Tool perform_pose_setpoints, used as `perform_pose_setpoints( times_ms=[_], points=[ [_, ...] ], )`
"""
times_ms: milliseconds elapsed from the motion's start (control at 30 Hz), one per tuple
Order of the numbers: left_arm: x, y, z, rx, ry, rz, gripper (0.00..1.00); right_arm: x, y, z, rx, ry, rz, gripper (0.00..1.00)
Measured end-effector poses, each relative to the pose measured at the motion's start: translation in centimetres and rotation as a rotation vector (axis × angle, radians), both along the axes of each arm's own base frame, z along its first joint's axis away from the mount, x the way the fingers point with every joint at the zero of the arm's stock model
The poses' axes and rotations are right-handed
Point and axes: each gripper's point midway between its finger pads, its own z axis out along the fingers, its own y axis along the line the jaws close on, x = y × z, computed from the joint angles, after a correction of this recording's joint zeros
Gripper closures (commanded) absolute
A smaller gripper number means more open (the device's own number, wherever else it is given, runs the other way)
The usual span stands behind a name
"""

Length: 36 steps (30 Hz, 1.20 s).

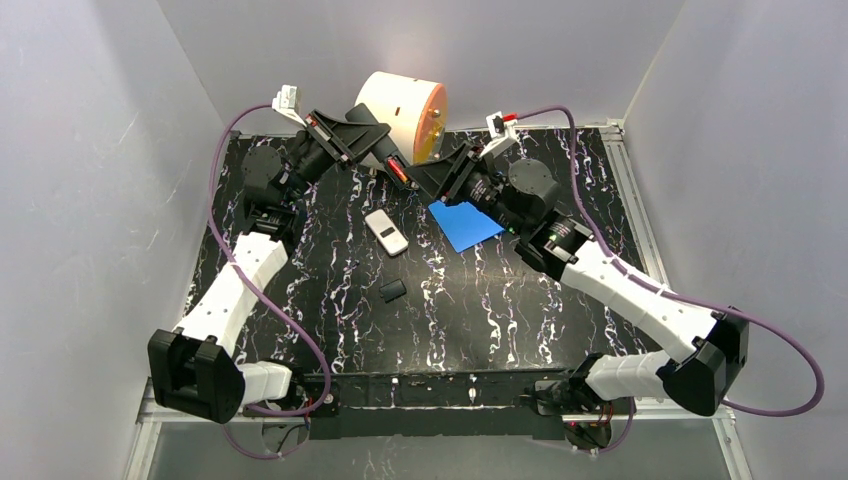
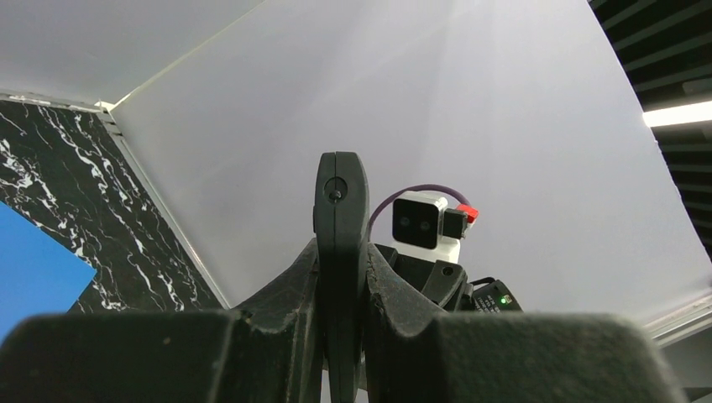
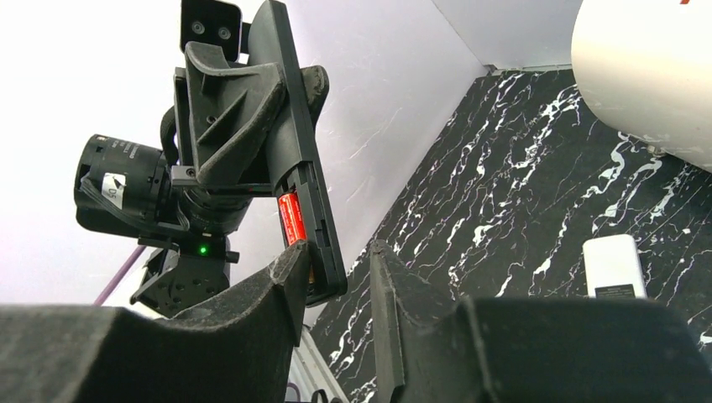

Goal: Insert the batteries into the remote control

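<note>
My left gripper is shut on a black remote and holds it in the air above the back of the table. The remote is edge-on in the left wrist view. Its open compartment holds the orange-red battery, which also shows in the top view. My right gripper is open. In the right wrist view the remote's lower end lies between its jaws, against the left finger. The dark greenish battery is not in view.
A white remote lies on the black marble table, also in the right wrist view. A blue sheet lies right of it. A small black cover lies nearer. A white and orange cylinder stands at the back.
</note>
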Motion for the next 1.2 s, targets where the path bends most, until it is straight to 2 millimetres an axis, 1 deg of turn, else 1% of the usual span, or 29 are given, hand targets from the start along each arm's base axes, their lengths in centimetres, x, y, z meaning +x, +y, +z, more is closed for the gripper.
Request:
perform_pose_setpoints(
  times_ms=[267,600,733,833,1000,1067,1200],
  points=[
    [0.6,0.4,0.2,-0.014,0.002,0.038,1.0,0.1,0.7,0.1,-0.024,-0.03,0.034,0.63],
    [1.7,1.2,-0.4,-0.026,0.03,0.097,1.0,0.7,1.9,-0.6,-0.059,-0.042,0.068,0.63],
    [1.7,1.2,-0.4,-0.025,0.028,0.1,1.0,0.8,1.8,-0.5,-0.07,-0.04,0.062,0.55],
    [1.7,1.2,-0.6,-0.019,0.021,0.103,1.0,1.3,1.4,-0.9,-0.092,-0.02,0.029,0.51],
    [1.8,1.6,-2.0,-0.006,0.035,0.109,1.0,1.6,0.1,-1.7,-0.138,0.016,-0.044,0.36],
    [1.8,1.8,-2.6,0.003,0.038,0.114,1.0,1.8,-0.9,-1.2,-0.139,0.015,-0.083,0.32],
    [1.8,2.2,-3.0,0.029,0.023,0.108,1.0,1.4,-3.0,1.4,-0.094,-0.029,-0.142,0.25]
  ],
)
